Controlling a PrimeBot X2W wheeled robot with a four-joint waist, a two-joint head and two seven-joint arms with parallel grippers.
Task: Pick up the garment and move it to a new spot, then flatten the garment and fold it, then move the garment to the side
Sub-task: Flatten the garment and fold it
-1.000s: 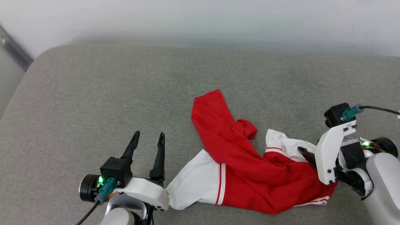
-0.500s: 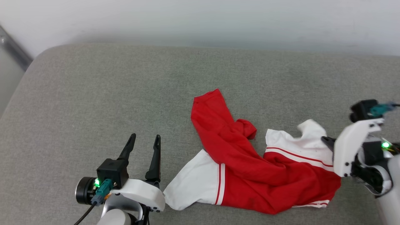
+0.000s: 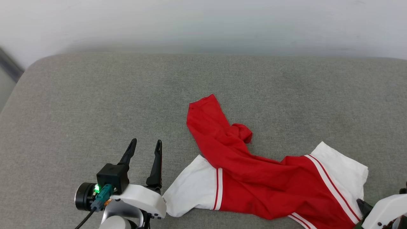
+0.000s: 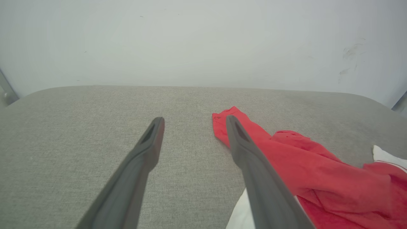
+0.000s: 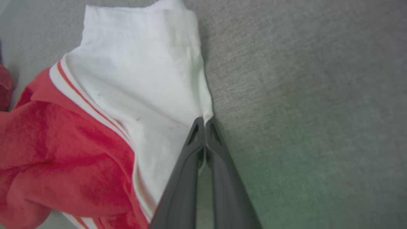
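Observation:
The red garment (image 3: 254, 178) lies crumpled on the grey cushion (image 3: 95, 95), with a white panel at each end and thin red-and-white stripe trim. My right gripper (image 5: 203, 122) is shut, its fingertips pinching the edge of the right white panel (image 5: 140, 82); in the head view its dark finger (image 3: 362, 204) shows at the lower right corner by that panel (image 3: 343, 171). My left gripper (image 3: 144, 147) is held open above the cushion, just left of the garment's left white panel (image 3: 190, 187). In the left wrist view the left gripper (image 4: 194, 122) has nothing between its fingers, and the red cloth (image 4: 305, 168) lies behind its right finger.
The cushion's rounded back edge meets a pale wall (image 3: 203, 22). Its left edge drops off near a dark rail (image 3: 9, 65). Bare grey cushion spreads left of and behind the garment.
My right gripper has drawn the right white panel out to the right and toward the near edge, spreading that end flatter. The head view has shifted slightly. The left gripper has barely moved.

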